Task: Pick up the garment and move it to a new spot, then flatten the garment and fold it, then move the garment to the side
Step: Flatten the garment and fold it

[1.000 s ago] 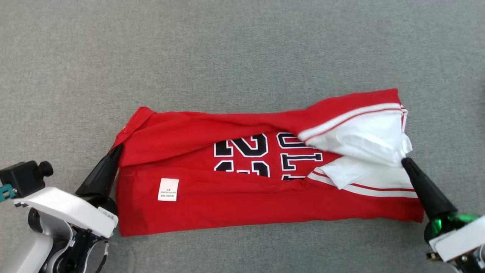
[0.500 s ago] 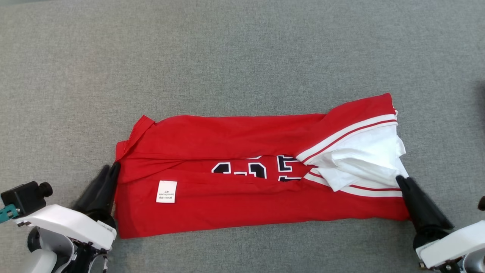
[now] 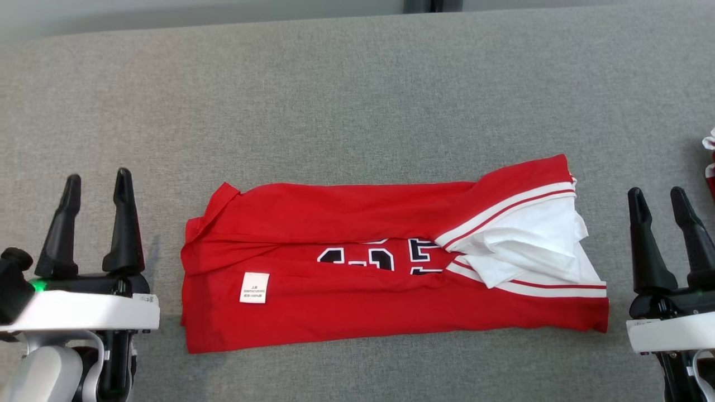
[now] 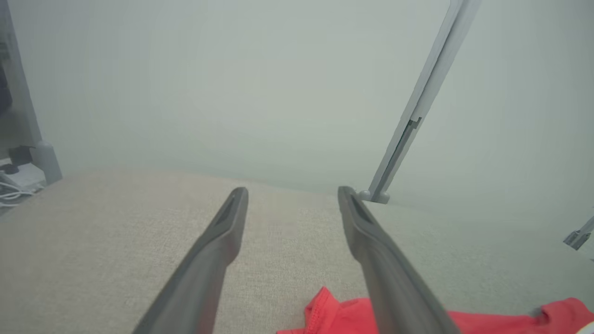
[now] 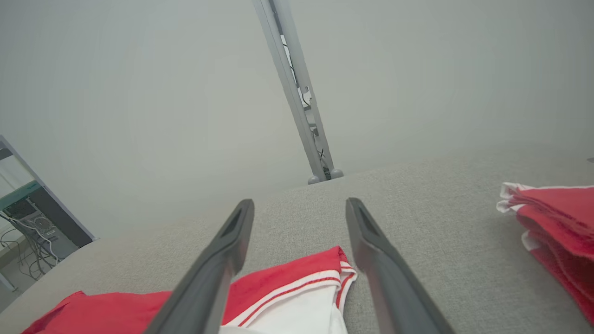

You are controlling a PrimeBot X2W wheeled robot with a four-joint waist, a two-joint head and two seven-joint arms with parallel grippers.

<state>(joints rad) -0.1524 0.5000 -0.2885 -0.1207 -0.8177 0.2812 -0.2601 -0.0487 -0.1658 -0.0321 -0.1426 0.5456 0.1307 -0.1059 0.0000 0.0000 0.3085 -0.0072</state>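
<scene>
two grippers are both wide open and hold nothing. the left gripper (image 3: 98,176) stands at the lower left of the head view, fingers pointing up, a little way off the left end of the cloth. the right gripper (image 3: 654,192) stands at the lower right, a little way off the right end. neither one touches the cloth.

between them, in the middle of the head view, lies the garment (image 3: 346,218), a red sports shirt flat on the grey table (image 3: 357,84). it is folded into a long strip that runs from left to right. the top flap and the bottom flap meet near the middle, and bits of the black numbers (image 3: 363,259) peek out of the gap. a small white tag (image 3: 254,287) sits on the bottom flap at the left. at the right end a white sleeve (image 3: 530,240) with red stripes is bunched up and not smooth.

i think the long fold is done and the arms have let go. the next move looks like folding the strip in half, end to end. for that each gripper must reach in low and pinch all the layers at one end. the messy sleeve may need tucking first. another red pile (image 3: 710,167) waits at the far right edge.
</scene>
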